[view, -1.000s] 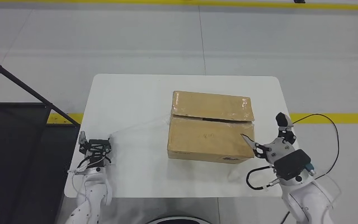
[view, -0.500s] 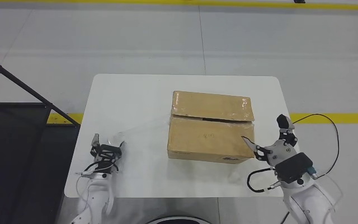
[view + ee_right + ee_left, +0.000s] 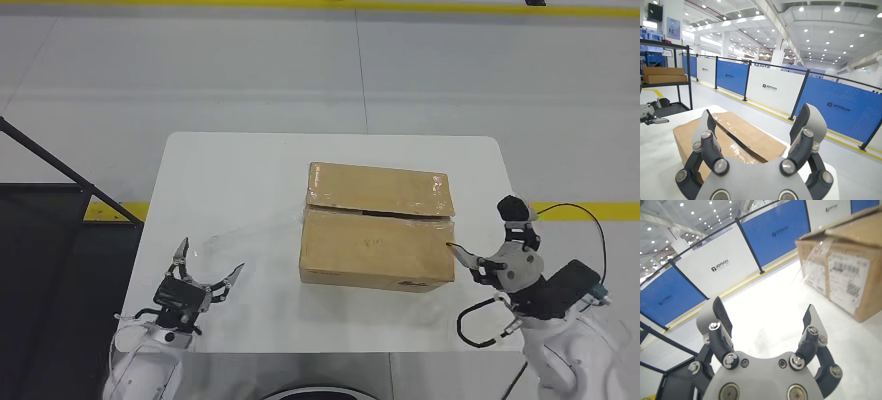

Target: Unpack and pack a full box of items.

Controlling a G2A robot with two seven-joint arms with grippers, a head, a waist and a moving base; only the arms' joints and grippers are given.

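A brown cardboard box [image 3: 375,225] lies closed in the middle of the white table [image 3: 240,180], with a dark slit between its two top flaps. A strip of clear tape [image 3: 810,262] hangs loose from its left end. My left gripper [image 3: 208,273] stands open over the table's front left, some way left of the box [image 3: 844,262], nothing between its fingers. My right gripper [image 3: 488,240] stands open at the box's right end [image 3: 730,136], just above its edge, holding nothing. The left gripper [image 3: 651,115] also appears far off in the right wrist view.
A black rack [image 3: 50,260] stands beside the table's left edge. Its shelf carries flat cardboard boxes [image 3: 664,74]. Bare table surface lies behind the box and to its left. Blue and white fence panels [image 3: 772,85] ring the floor beyond.
My left gripper has moved right and forward toward the box and stayed wide open. My right gripper has shifted slightly right and back along the box's end.
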